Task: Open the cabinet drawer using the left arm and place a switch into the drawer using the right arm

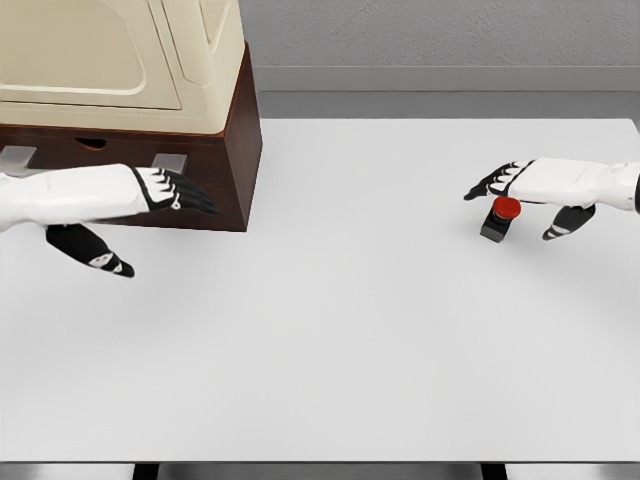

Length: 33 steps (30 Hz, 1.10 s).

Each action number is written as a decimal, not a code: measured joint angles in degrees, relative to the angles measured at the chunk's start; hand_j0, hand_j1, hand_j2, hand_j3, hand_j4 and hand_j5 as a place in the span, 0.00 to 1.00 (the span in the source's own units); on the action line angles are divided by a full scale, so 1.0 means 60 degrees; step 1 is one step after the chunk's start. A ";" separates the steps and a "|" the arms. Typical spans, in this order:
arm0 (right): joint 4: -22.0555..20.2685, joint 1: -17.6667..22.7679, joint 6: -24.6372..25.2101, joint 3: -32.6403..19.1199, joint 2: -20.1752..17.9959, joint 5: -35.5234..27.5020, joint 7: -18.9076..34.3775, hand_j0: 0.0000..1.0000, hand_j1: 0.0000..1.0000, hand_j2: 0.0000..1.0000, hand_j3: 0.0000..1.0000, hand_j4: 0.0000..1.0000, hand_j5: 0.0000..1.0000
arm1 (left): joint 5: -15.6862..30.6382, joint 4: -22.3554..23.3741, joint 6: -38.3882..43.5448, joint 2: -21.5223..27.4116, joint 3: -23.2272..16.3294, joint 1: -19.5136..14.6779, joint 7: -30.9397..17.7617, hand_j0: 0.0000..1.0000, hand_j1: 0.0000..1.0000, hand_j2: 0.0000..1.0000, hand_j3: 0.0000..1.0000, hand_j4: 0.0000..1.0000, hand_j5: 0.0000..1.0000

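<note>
At far left, the left hand (150,205) hovers with fingers spread before the brown cabinet (228,150), its drawer (90,147) closed. Across the white desk (340,330), the right hand (520,195) hangs spread over the red-buttoned switch (503,215).

The cabinet (150,120) runs off the top and left edges; the right hand (530,190) partly hides the switch (500,218).

We count one cabinet (120,100) just behind the left hand (150,195), with one drawer (90,155) in its base and the two ends of one grey handle (170,160) just above that hand's wrist. We count one switch (503,215) with one red button, directly under the right hand (535,190). That makes two hands, over one table (350,350).
</note>
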 measured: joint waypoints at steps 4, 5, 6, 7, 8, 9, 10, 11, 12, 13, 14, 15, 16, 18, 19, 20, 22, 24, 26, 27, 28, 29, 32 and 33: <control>0.0036 -0.0059 0.0001 -0.0009 -0.0001 -0.0004 0.0000 1.00 1.00 1.00 1.00 1.00 1.00 | -0.0019 0.0000 -0.0002 0.0092 0.0430 0.0131 0.0051 1.00 1.00 1.00 1.00 1.00 1.00; 0.0059 -0.0088 0.0001 -0.0007 -0.0002 -0.0007 0.0000 1.00 1.00 1.00 1.00 1.00 1.00 | -0.0022 0.0000 -0.0002 0.0192 0.0771 0.0219 0.0069 1.00 1.00 1.00 1.00 1.00 1.00; 0.0093 -0.0088 0.0001 -0.0005 -0.0003 -0.0010 0.0000 1.00 1.00 1.00 1.00 1.00 1.00 | -0.0017 0.0000 -0.0001 0.0266 0.1071 0.0233 0.0083 1.00 1.00 1.00 1.00 1.00 1.00; 0.0151 -0.0088 0.0001 -0.0002 -0.0004 -0.0013 0.0000 1.00 1.00 1.00 1.00 1.00 1.00 | 0.0010 0.0001 0.0003 0.0298 0.1296 0.0337 0.0096 1.00 1.00 1.00 1.00 1.00 1.00; 0.0250 -0.0088 0.0002 0.0007 -0.0004 -0.0014 0.0000 1.00 1.00 1.00 1.00 1.00 1.00 | 0.0011 0.0001 0.0002 0.0302 0.1455 0.0584 0.0099 1.00 1.00 1.00 1.00 1.00 1.00; 0.0371 -0.0088 0.0001 0.0013 -0.0005 -0.0009 0.0000 1.00 1.00 1.00 1.00 1.00 1.00 | -0.0004 0.0000 -0.0001 0.0303 0.1584 0.0714 0.0085 1.00 1.00 1.00 1.00 1.00 1.00; 0.0478 -0.0103 0.0001 0.0026 -0.0003 -0.0005 0.0000 1.00 1.00 1.00 1.00 1.00 1.00 | 0.0008 0.0000 -0.0001 0.0306 0.1705 0.0889 0.0073 1.00 1.00 1.00 1.00 1.00 1.00; 0.0571 -0.0103 0.0001 0.0047 0.0002 -0.0004 0.0000 1.00 1.00 1.00 1.00 1.00 1.00 | 0.0030 0.0000 0.0000 0.0312 0.1796 0.0951 0.0064 1.00 1.00 1.00 1.00 1.00 1.00; 0.0697 -0.0146 0.0002 0.0064 0.0043 -0.0004 0.0000 1.00 1.00 1.00 1.00 1.00 1.00 | 0.0046 0.0000 0.0001 0.0322 0.1859 0.0956 0.0051 1.00 1.00 1.00 1.00 1.00 1.00; 0.0826 -0.0205 0.0002 0.0080 0.0117 -0.0001 0.0000 1.00 1.00 1.00 1.00 1.00 1.00 | 0.0051 0.0000 0.0000 0.0349 0.1905 0.0953 0.0037 1.00 1.00 1.00 1.00 1.00 1.00; 0.0921 -0.0220 0.0001 0.0095 0.0183 0.0001 0.0000 1.00 1.00 1.00 1.00 1.00 1.00 | 0.0067 0.0000 0.0000 0.0379 0.1939 0.0938 0.0037 1.00 1.00 1.00 1.00 1.00 1.00; 0.0991 -0.0220 0.0000 0.0105 0.0248 0.0003 0.0000 1.00 1.00 1.00 1.00 1.00 1.00 | 0.0167 0.0000 0.0000 0.0399 0.1961 0.0938 0.0055 1.00 1.00 1.00 1.00 1.00 1.00; 0.1044 -0.0220 0.0000 0.0115 0.0315 0.0003 0.0000 1.00 1.00 1.00 1.00 1.00 1.00 | 0.0278 0.0000 0.0000 0.0402 0.1979 0.0923 0.0067 1.00 1.00 1.00 1.00 1.00 1.00; 0.1107 -0.0220 0.0000 0.0130 0.0432 0.0010 0.0000 1.00 1.00 1.00 1.00 1.00 1.00 | 0.0434 0.0000 0.0107 0.0389 0.1977 0.0923 0.0028 1.00 1.00 1.00 1.00 1.00 1.00; 0.1127 -0.0234 0.0001 0.0149 0.0485 0.0012 0.0000 1.00 1.00 1.00 1.00 1.00 1.00 | 0.0493 0.0000 0.0179 0.0401 0.1970 0.0924 -0.0207 1.00 1.00 1.00 1.00 1.00 1.00; 0.1138 -0.0249 0.0017 0.0192 0.0531 0.0018 0.0000 1.00 1.00 1.00 1.00 1.00 1.00 | 0.0556 0.0000 0.0229 0.0417 0.1996 0.0911 -0.0706 1.00 1.00 1.00 1.00 1.00 1.00; 0.1157 -0.0278 0.0107 0.0296 0.0669 0.0031 0.0000 1.00 1.00 1.00 1.00 1.00 1.00 | 0.0763 0.0000 0.0285 0.0443 0.2102 0.0895 -0.1704 1.00 1.00 1.00 1.00 1.00 1.00; 0.1160 -0.0278 0.0169 0.0356 0.0769 0.0038 0.0000 1.00 1.00 1.00 1.00 1.00 1.00 | 0.1020 0.0000 0.0291 0.0498 0.2202 0.0894 -0.2344 1.00 1.00 1.00 1.00 1.00 1.00; 0.1166 -0.0264 0.0205 0.0395 0.0834 0.0042 0.0000 1.00 1.00 1.00 1.00 1.00 1.00 | 0.1382 0.0000 0.0282 0.0583 0.2354 0.0893 -0.2650 1.00 1.00 1.00 1.00 1.00 1.00; 0.1169 -0.0278 0.0215 0.0408 0.0853 0.0041 0.0000 0.98 0.98 0.98 0.98 0.98 0.98 | 0.1633 0.0000 0.0289 0.0646 0.2435 0.0895 -0.2719 1.00 1.00 1.00 1.00 1.00 1.00; 0.1174 -0.0264 0.0222 0.0420 0.0866 0.0041 0.0000 0.97 0.97 0.97 0.97 0.97 0.97 | 0.1853 0.0000 0.0314 0.0692 0.2494 0.0893 -0.2758 1.00 1.00 1.00 1.00 1.00 1.00; 0.1180 -0.0264 0.0226 0.0429 0.0876 0.0038 0.0000 0.96 0.96 0.96 0.96 0.96 0.96 | 0.2043 0.0000 0.0415 0.0723 0.2539 0.0893 -0.2719 1.00 1.00 1.00 1.00 1.00 1.00; 0.1324 -0.0278 0.0210 0.0438 0.0900 0.0032 0.0000 0.92 0.92 0.92 0.92 0.92 0.92 | 0.2460 0.0002 0.1359 0.0754 0.2610 0.0879 -0.2418 1.00 1.00 1.00 1.00 1.00 1.00; 0.1362 -0.0278 0.0206 0.0439 0.0904 0.0032 0.0000 0.88 0.88 0.88 0.88 0.88 0.88 | 0.2500 0.0006 0.1688 0.0759 0.2620 0.0865 -0.2407 1.00 1.00 1.00 1.00 1.00 1.00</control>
